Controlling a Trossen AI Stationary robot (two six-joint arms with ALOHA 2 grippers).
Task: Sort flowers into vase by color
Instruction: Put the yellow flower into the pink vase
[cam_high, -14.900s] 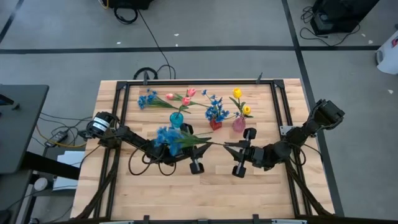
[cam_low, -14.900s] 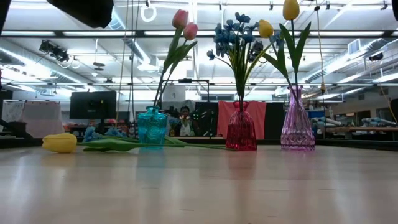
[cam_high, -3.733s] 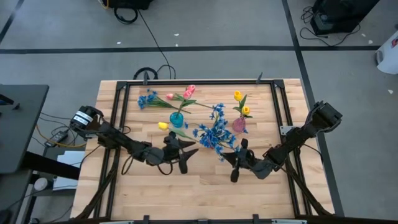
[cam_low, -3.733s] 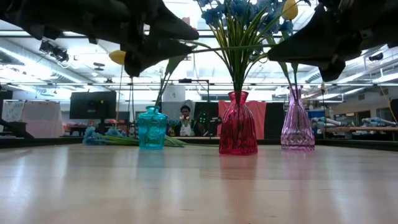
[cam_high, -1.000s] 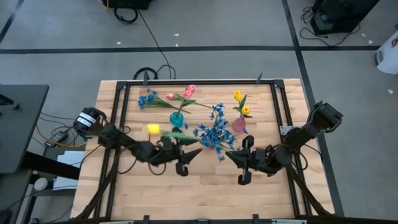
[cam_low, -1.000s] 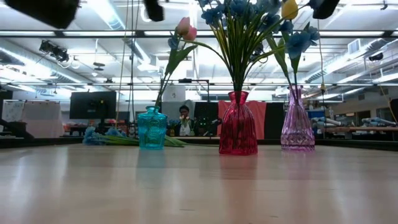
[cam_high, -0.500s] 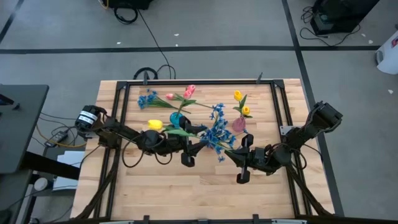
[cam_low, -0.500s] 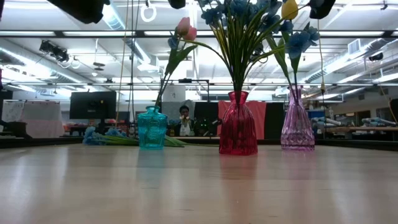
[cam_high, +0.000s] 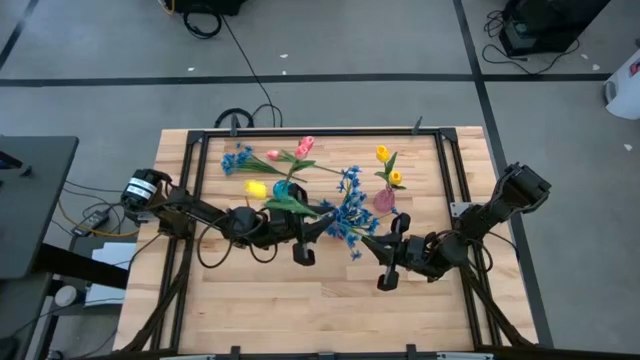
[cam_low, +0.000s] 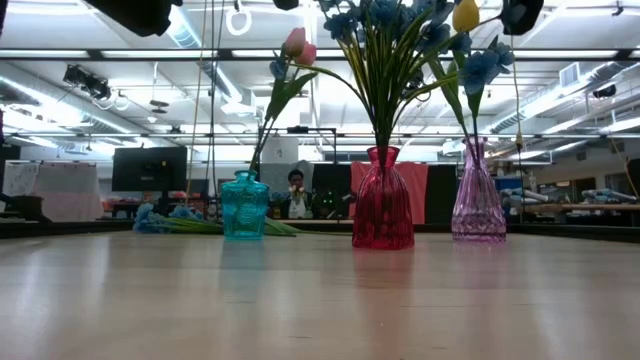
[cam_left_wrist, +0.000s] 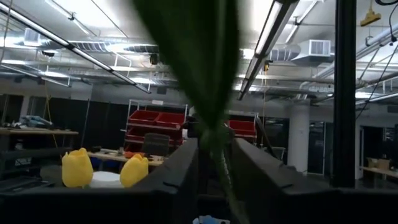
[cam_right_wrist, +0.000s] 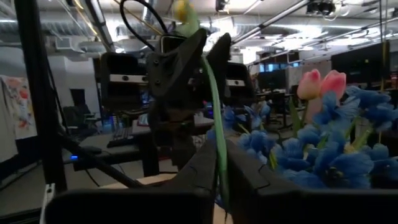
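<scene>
The right gripper holds one yellow tulip (cam_high: 256, 189) above mid-table. Left gripper (cam_high: 318, 221) is still closing around its green stem (cam_right_wrist: 216, 134); right gripper pinches it. The stem's long axis runs ten to four o'clock; its bloom lies nearest the teal vase (cam_high: 283, 189).

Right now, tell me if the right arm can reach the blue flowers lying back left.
Probably not: the right gripper is mid-table, jaws around the yellow tulip, and the left gripper and teal vase stand between it and those blue flowers.
</scene>
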